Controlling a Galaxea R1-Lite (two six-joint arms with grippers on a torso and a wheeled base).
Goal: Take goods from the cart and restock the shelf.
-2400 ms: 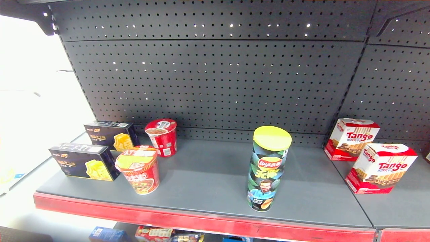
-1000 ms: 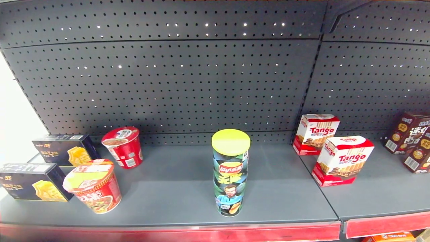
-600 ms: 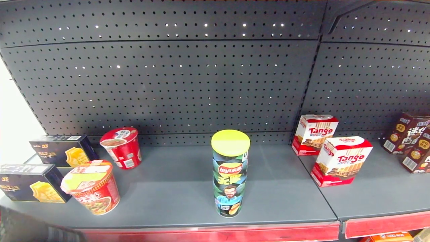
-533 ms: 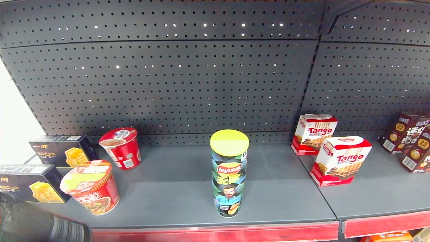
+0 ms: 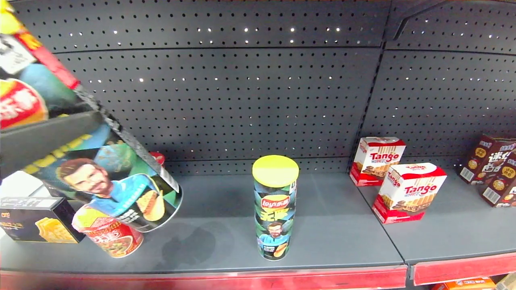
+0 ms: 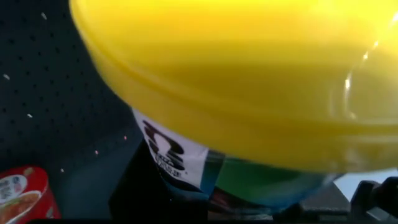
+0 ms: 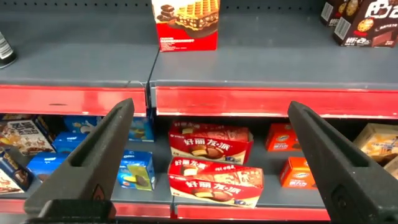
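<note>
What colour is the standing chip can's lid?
Yellow-green round plastic lid, clearest in head view.

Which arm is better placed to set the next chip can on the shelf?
Left. The left gripper holds a chip can, tilted above the left part of the shelf, near the standing can. The right gripper is open and empty, facing the lower shelf.

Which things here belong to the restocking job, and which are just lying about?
Job: held chip can, standing chip can, shelf.
Lying about: noodle cup, wafer boxes, dark box, brown boxes.
</note>
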